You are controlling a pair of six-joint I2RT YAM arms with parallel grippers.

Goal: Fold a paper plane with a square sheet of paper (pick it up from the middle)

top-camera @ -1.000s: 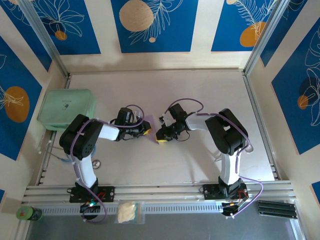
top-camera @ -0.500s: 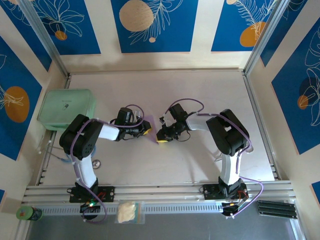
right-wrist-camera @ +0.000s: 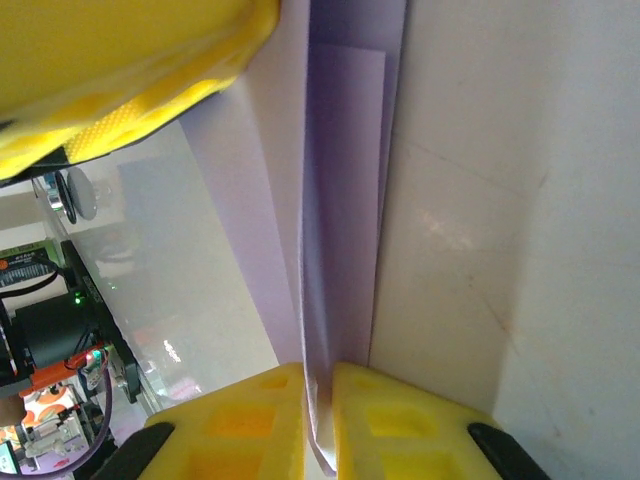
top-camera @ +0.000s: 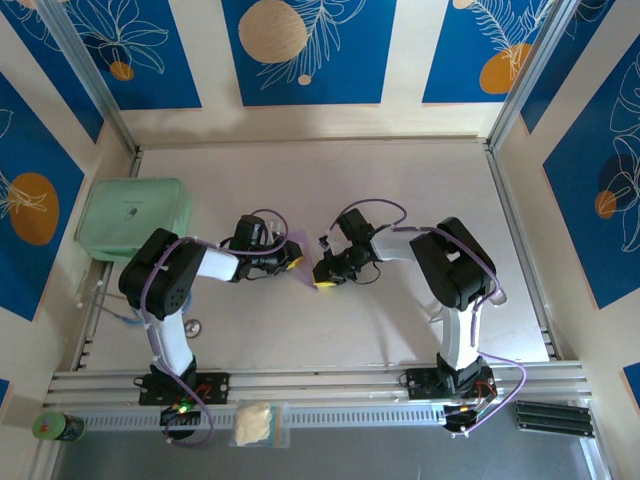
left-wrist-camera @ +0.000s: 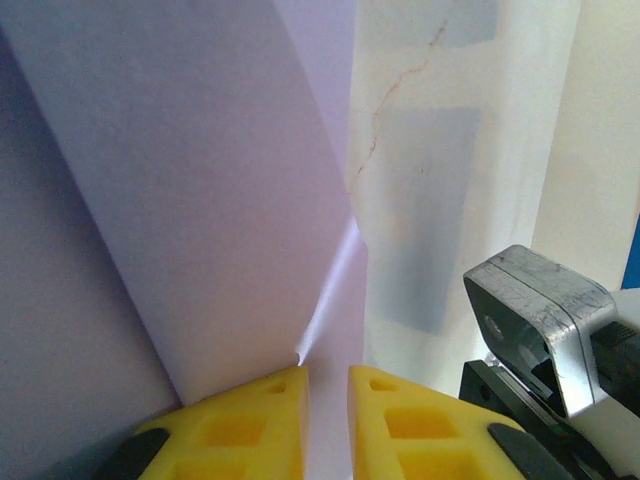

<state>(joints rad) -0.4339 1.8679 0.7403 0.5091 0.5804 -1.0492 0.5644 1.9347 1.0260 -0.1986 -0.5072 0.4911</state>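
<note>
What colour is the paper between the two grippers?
Pale lilac paper, clearest in the left wrist view.

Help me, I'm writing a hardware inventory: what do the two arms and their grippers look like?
Both the left arm and right arm have black joint housings, white links and looping purple cables. The left gripper and right gripper have yellow fingers with recessed pockets on black mounts.

One left claw (top-camera: pixel 293 263), one right claw (top-camera: pixel 324 282), one folded lilac sheet of paper (top-camera: pixel 306 252), one mint-green box (top-camera: pixel 135 218).
</note>
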